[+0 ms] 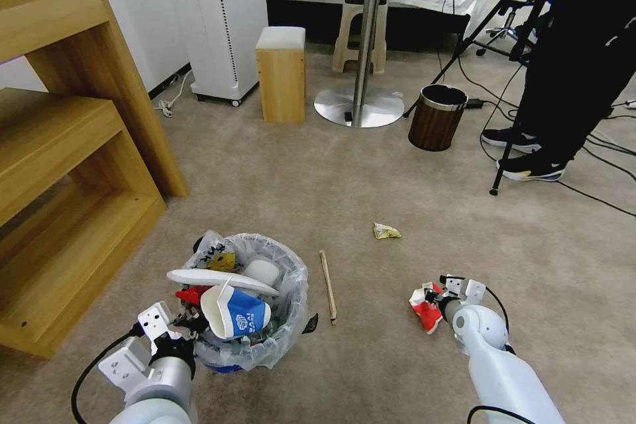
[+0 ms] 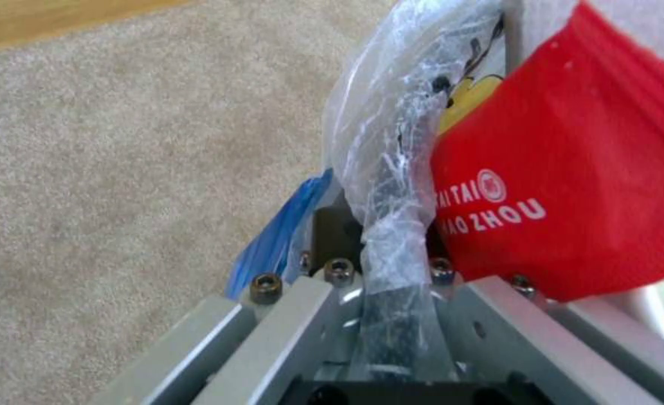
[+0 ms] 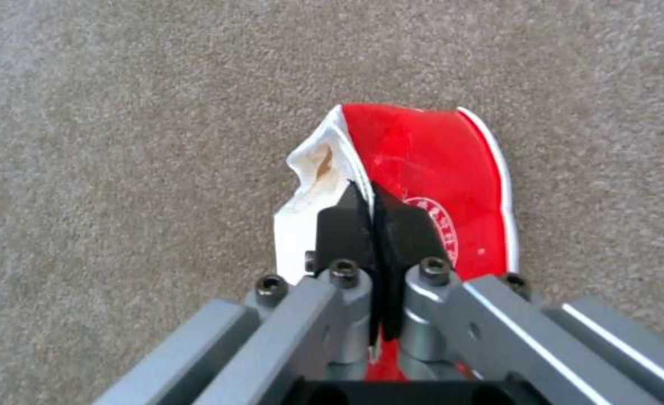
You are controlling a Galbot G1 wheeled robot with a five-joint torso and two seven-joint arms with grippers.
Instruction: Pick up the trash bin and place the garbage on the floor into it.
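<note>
The left arm reaches forward and low at the robot's left, its white forearm ending in a grey wrist with a black cable looping off it. The left gripper (image 1: pixel 189 324) has its dark fingers (image 2: pixel 332 228) pressed together on the rim of the small round trash bin lined with clear plastic (image 1: pixel 278 338). The right arm stretches forward and down at the robot's right, white forearm angled toward the floor. The right gripper (image 3: pixel 377 211) points downward, its black fingertips (image 3: pixel 343 225) pinched tight on the edge of the crushed red-and-white carton (image 3: pixel 430 169)
</note>
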